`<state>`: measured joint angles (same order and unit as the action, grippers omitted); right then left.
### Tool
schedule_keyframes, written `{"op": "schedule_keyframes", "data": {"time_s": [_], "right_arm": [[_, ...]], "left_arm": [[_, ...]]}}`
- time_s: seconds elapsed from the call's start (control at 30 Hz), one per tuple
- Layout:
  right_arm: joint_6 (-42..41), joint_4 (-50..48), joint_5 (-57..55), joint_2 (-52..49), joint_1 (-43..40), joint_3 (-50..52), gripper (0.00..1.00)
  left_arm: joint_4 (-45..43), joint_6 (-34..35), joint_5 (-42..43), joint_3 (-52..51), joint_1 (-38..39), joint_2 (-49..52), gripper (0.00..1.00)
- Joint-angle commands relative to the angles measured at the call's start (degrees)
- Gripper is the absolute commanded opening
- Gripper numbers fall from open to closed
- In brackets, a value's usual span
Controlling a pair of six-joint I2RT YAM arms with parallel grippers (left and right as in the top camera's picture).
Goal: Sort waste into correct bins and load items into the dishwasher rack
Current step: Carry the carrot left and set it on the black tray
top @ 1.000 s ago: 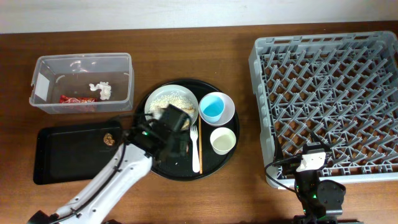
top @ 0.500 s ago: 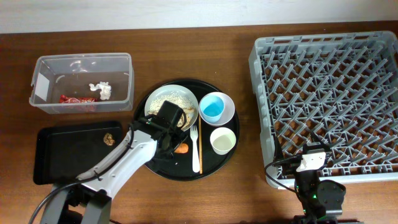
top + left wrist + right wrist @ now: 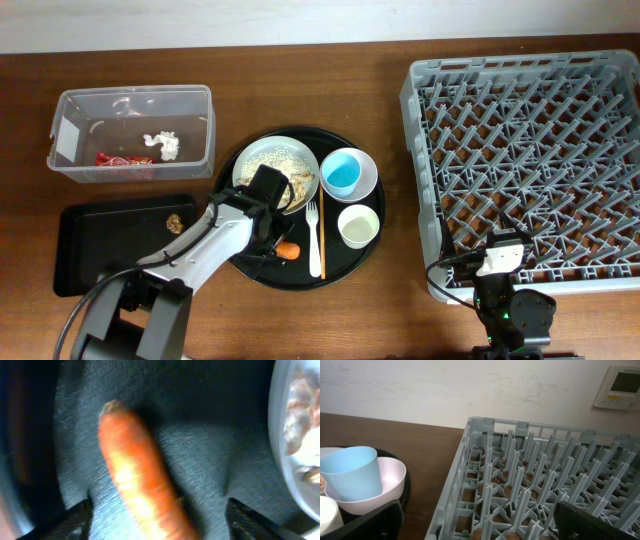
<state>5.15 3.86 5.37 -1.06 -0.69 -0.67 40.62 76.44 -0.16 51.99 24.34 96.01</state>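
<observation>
Carrot (image 3: 288, 250) lies on its side on the round tray (image 3: 345, 262), just below the plate (image 3: 240, 170) of rice (image 3: 275, 158). The left hand (image 3: 157, 517) hangs over it, closing, with one finger on each side of the carrot and neither pressing it. Right of the carrot lie the fork (image 3: 313, 235) and the stick (image 3: 322, 235), then the white cup (image 3: 358, 226); above them the blue cup (image 3: 343, 172) sits in the bowl (image 3: 368, 180). The tub (image 3: 135, 93) holds the wrapper (image 3: 120, 159) and the tissue (image 3: 163, 145). A brown scrap (image 3: 174, 224) lies in the flat tray (image 3: 110, 250). The right hand (image 3: 480, 525) is spread wide, holding nothing, at the near edge of the rack (image 3: 530, 170) on the table (image 3: 300, 70).
</observation>
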Motion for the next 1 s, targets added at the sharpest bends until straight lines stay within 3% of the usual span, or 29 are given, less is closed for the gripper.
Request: {"op": "schedule_keyframes", "data": {"time_s": [0.0, 0.03, 0.1, 0.2, 0.47, 0.57, 0.63, 0.73, 0.77, 0.87, 0.97], "right_arm": [[0.42, 0.24, -0.24, 0.33, 0.35, 0.35, 0.99], [0.42, 0.24, -0.24, 0.33, 0.35, 0.35, 0.99], [0.42, 0.24, -0.24, 0.33, 0.35, 0.35, 0.99], [0.42, 0.24, -0.24, 0.33, 0.35, 0.35, 0.99], [0.42, 0.24, -0.24, 0.33, 0.35, 0.35, 0.99], [0.42, 0.24, -0.24, 0.33, 0.35, 0.35, 0.99], [0.42, 0.24, -0.24, 0.33, 0.35, 0.35, 0.99], [0.42, 0.24, -0.24, 0.33, 0.35, 0.35, 0.99], [0.42, 0.24, -0.24, 0.33, 0.35, 0.35, 0.99], [0.42, 0.24, -0.24, 0.33, 0.35, 0.35, 0.99], [0.42, 0.24, -0.24, 0.33, 0.35, 0.35, 0.98]], "left_arm": [[-2.47, 0.50, 0.46, -2.62, -0.11, 0.44, 0.69], [-2.60, 0.50, 0.44, -2.62, -0.13, 0.44, 0.60], [-2.69, 0.50, 0.66, -2.62, -0.13, 0.44, 0.54], [-2.67, 0.48, 1.38, -2.62, -0.13, 0.42, 0.35], [-1.64, -0.17, 1.95, -2.60, -0.13, -0.46, 0.22], [0.68, -0.17, -0.28, -2.60, -0.13, -4.42, 0.20], [1.49, -0.17, -1.07, -2.60, -0.13, -7.89, 0.13], [2.25, -1.49, -3.37, -2.58, -1.25, -12.11, 0.13], [2.29, -2.86, -3.28, -2.56, -4.00, -13.60, 0.13], [4.02, -10.12, 2.23, -2.56, -21.88, -19.82, 0.10], [4.15, -10.56, 2.08, -2.56, -33.73, -20.61, 0.11]]}}
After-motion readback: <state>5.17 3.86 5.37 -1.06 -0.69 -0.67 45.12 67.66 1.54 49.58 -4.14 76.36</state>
